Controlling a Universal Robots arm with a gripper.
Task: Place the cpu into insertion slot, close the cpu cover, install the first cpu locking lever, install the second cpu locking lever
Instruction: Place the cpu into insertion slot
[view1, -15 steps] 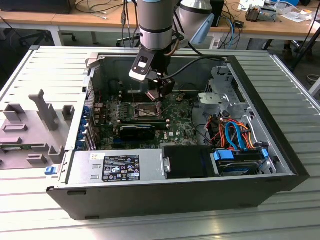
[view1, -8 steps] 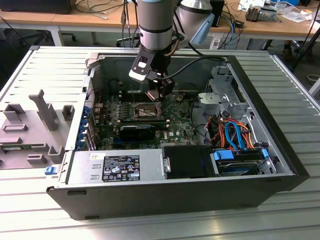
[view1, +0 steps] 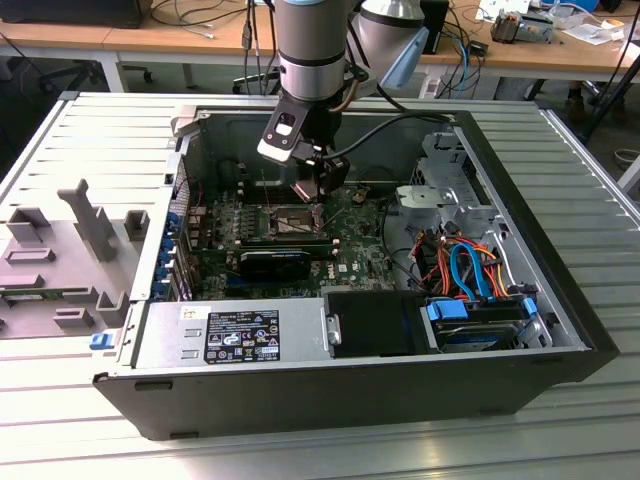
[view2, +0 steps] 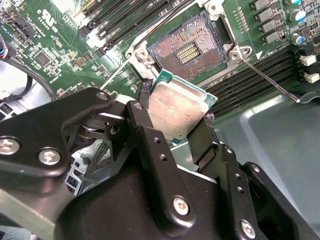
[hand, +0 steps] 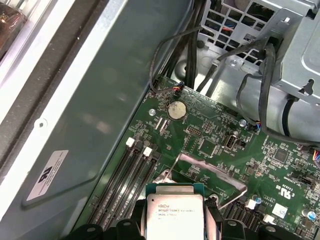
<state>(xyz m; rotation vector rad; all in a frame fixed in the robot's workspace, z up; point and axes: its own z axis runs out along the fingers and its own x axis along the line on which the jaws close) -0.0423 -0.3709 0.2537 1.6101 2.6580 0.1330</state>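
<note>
The first step is in hand: the end effector (view2: 175, 114) grips the cpu (view2: 180, 102) by two opposite edges. The chip is not yet seated, and the open slot (view2: 187, 50) lies just ahead of it. Seating it, I judge, calls for squaring the chip with the recess and lowering it flat.

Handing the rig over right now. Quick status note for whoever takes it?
End effector: shut on the cpu, pinched by two edges, metal top showing.
Cpu: held off the board, close to the insertion slot, not seated.
Insertion slot: open, contacts bare; cpu cover looks raised; a locking lever swung free.
Done: cpu picked up. Left: seating, cover, both levers.
</note>
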